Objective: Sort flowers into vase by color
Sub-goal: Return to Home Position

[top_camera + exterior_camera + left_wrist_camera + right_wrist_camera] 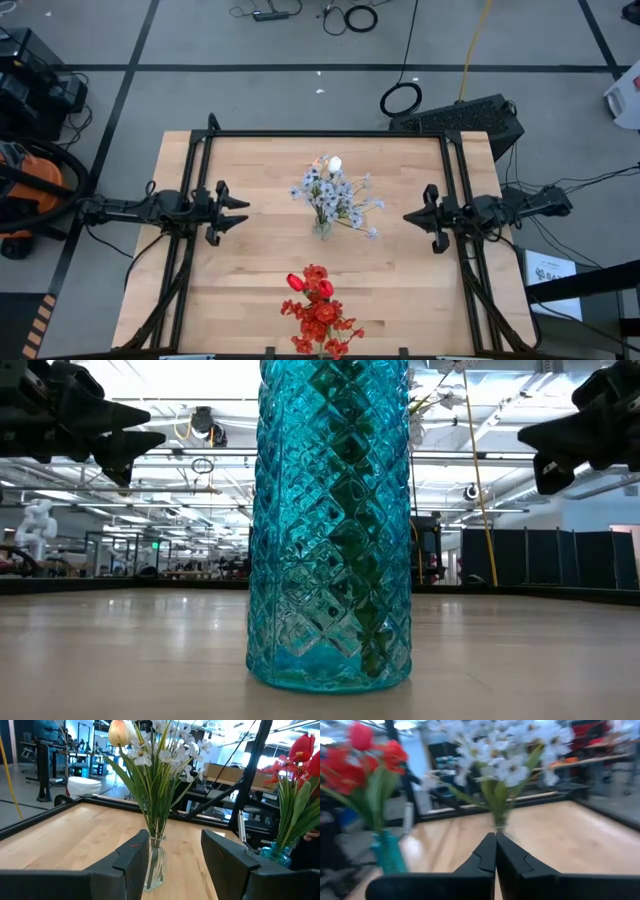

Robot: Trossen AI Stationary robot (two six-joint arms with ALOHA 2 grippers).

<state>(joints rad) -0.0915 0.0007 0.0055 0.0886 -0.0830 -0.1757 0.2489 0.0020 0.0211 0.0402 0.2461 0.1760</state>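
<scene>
The table (260, 260) lies under me, bare wood inside a black frame. I read it as a dial from above, with the far edge at 12.

My 2 arms reach in from opposite sides, both held above the wood and well apart from the 2 vases. My left gripper (240, 212) hangs at 9, pointing toward 3, with its fingers (132, 857) partly open and nothing between them. My right gripper (405, 216) hangs at 3, pointing toward 9, with its fingers (487, 855) pressed together on nothing.

The blue vase (330, 520) stands upright at 6, close to the near edge. It is cut glass, and green stems show through its wall. The clear vase (321, 229) stands upright near the dial's centre, between my 2 grippers.

The red flowers (320, 312) fill the blue vase, and the white flowers (335, 192) fill the clear one, fanning out toward 12 and 3.

A red tulip (296, 283) sits on the 10 side of the red bunch. A peach bud (336, 164) tops the white bunch on its 12 side.
</scene>
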